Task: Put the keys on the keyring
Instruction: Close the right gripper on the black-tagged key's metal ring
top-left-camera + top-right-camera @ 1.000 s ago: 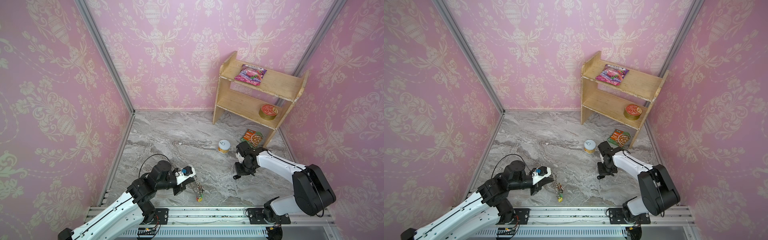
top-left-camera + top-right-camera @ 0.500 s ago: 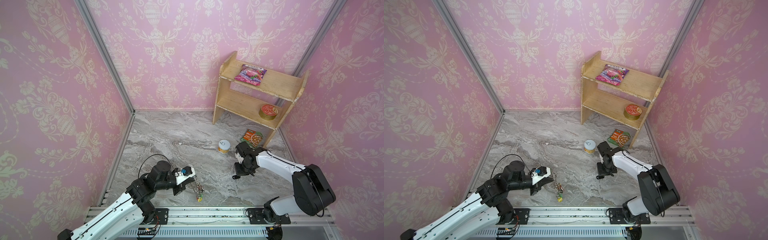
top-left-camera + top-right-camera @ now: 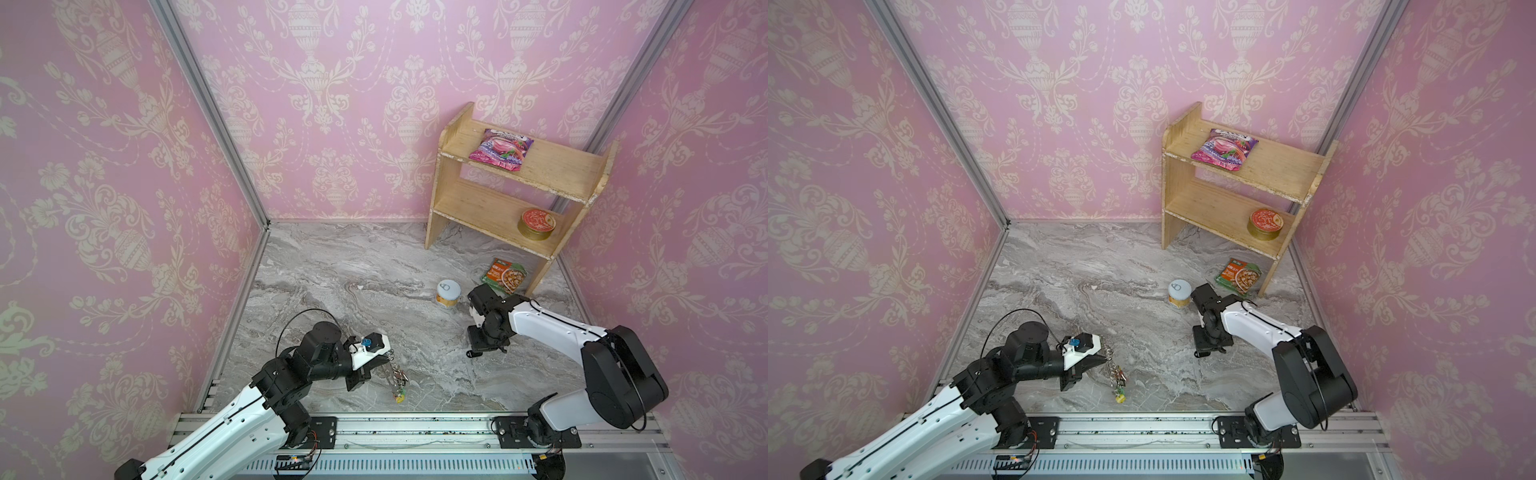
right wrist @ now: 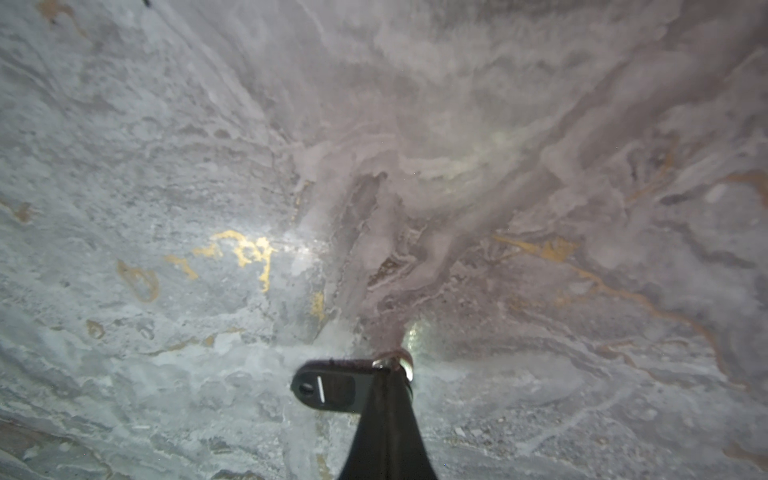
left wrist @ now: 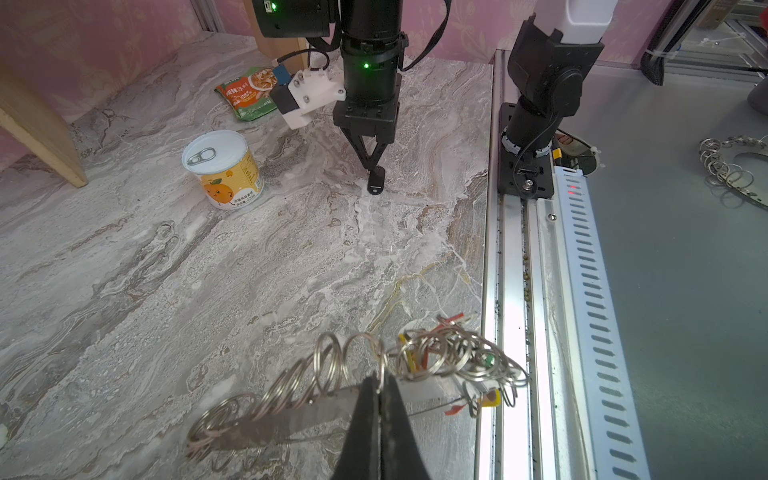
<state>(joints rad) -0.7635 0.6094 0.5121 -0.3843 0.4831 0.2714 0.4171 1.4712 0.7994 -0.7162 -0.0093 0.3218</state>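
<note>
The keyring [image 5: 440, 357], a flat silvery loop strung with several small rings and red, yellow and green tags, hangs from my left gripper [image 5: 380, 380], which is shut on it low over the marble floor near the front rail. Both top views show the keyring [image 3: 397, 376] [image 3: 1117, 376] dangling just off the left gripper [image 3: 388, 361]. The keys show as one small black oblong key [image 4: 328, 386], pinched at its metal end by my shut right gripper [image 4: 392, 370]. In the left wrist view the key [image 5: 376, 183] hangs from the right gripper [image 5: 371, 166], at or just above the floor.
A small can [image 3: 448, 294] stands just behind the right wrist, with a green packet [image 3: 504, 276] beyond it. The wooden shelf [image 3: 498, 199] at the back right holds a pink packet and a red tin. The metal rail [image 3: 415, 428] runs along the front.
</note>
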